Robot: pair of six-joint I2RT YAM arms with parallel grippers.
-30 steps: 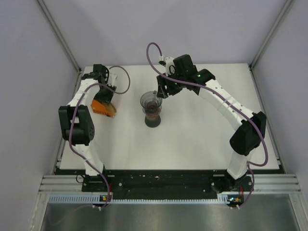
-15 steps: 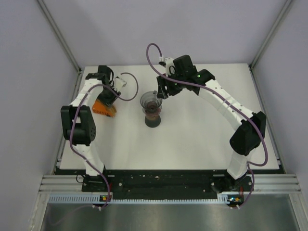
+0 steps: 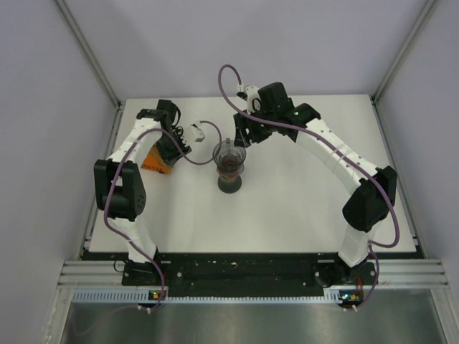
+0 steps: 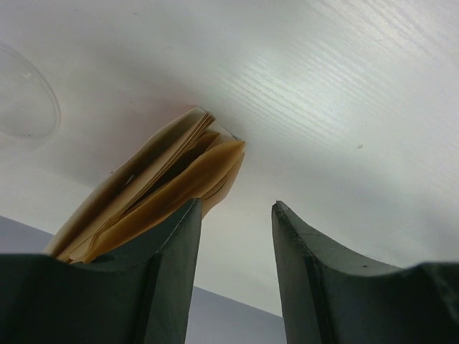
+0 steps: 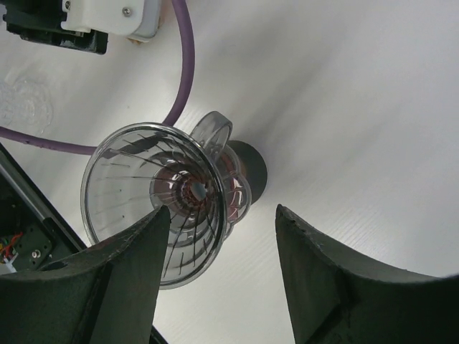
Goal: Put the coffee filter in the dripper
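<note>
The coffee filters (image 3: 153, 160) are a brown paper stack lying on the table at the left; in the left wrist view the stack (image 4: 154, 186) sits just beyond and outside the left finger. My left gripper (image 3: 173, 151) (image 4: 237, 209) is open with only bare table between its fingers. The clear ribbed dripper (image 3: 228, 153) (image 5: 154, 201) stands on a dark base (image 3: 229, 180) at the table's middle. My right gripper (image 3: 241, 137) (image 5: 222, 213) hangs open right behind the dripper, whose rim lies by its left finger.
The left arm's purple cable (image 3: 204, 125) loops between the left wrist and the dripper, and the left wrist camera housing (image 5: 107, 18) shows close by. White table (image 3: 308, 208) extends to the right and front. Grey walls enclose the back and sides.
My left gripper has swung right, off the filter stack and toward the dripper, its cable loop following. The filter stack and dripper have shifted slightly; the right arm has stayed put.
</note>
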